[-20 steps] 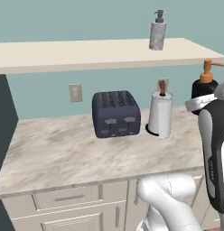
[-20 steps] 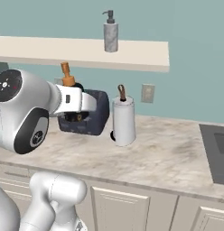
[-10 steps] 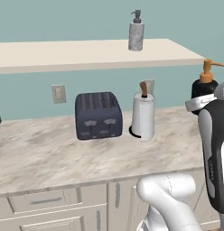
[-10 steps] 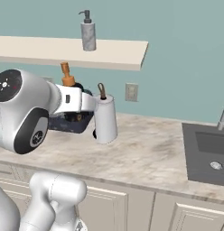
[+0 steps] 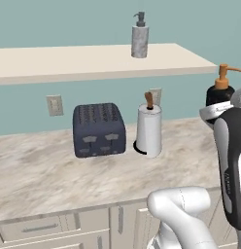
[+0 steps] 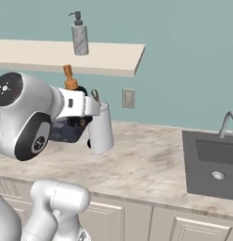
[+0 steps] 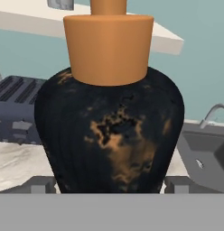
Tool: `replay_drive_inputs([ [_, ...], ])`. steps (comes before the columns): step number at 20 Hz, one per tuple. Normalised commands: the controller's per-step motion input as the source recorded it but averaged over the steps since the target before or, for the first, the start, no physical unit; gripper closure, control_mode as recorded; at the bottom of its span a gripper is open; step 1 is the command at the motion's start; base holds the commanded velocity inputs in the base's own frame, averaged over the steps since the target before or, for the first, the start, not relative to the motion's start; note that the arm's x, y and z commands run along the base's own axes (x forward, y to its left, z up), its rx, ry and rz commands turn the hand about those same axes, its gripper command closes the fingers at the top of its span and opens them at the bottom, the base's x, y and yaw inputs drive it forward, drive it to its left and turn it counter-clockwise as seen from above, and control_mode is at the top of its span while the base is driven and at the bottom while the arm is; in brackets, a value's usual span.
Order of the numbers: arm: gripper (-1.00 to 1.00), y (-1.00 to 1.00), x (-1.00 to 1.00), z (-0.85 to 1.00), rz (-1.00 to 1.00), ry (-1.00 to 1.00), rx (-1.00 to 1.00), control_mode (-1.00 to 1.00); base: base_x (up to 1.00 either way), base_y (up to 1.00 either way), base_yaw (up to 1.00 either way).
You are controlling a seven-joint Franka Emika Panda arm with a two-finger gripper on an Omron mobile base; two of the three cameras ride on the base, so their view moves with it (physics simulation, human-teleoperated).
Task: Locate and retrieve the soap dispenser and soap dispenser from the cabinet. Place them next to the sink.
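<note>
My gripper (image 7: 111, 184) is shut on the squat black soap dispenser (image 7: 109, 131) with an orange pump (image 7: 108, 45); its fingertips (image 7: 39, 184) press on both sides of the body. I hold this bottle (image 5: 220, 93) upright above the counter, in front of the arm (image 6: 70, 81). The taller grey speckled soap dispenser (image 5: 140, 41) stands on the cream cabinet shelf (image 5: 93, 61), up and to the left of my hand (image 6: 80, 37). The sink (image 6: 217, 162) with its curved faucet (image 6: 226, 123) lies at the right end of the counter.
A dark toaster (image 5: 99, 129) and a white paper-towel roll (image 5: 148, 130) stand on the marbled counter (image 5: 54, 175) against the wall. An outlet (image 6: 128, 98) is on the teal wall. Beige drawers and doors (image 5: 40, 231) run below the counter.
The base has driven to the right, so the toaster, roll and shelf slid left in both views and the sink came into the right base view. The black dispenser stays in my grip.
</note>
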Motion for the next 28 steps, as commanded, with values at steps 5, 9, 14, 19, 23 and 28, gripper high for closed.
replay_drive_inputs([
  [5, 1.0, 0.0, 0.0, 0.0, 0.0, 0.0, 0.0, 1.0, 0.4, -0.42, -0.02],
  [9, 1.0, 0.0, 0.0, 0.0, 0.0, 0.0, 0.0, 1.0, 0.26, -0.35, 0.0],
  [14, 1.0, 0.0, 0.0, 0.0, 0.0, 0.0, 0.0, 1.0, 0.23, -0.18, 0.0],
  [19, 1.0, 0.0, 0.0, -0.01, 0.0, 0.0, 0.0, -1.0, 0.03, 0.0, 0.0],
  [23, 1.0, -0.3, 0.01, -0.17, 0.02, 0.0, 0.0, -1.0, 0.0, 0.0, 0.0],
  [28, 1.0, -0.6, 0.0, -0.29, 0.03, 0.0, 0.03, -1.0, 0.0, 0.0, 0.0],
])
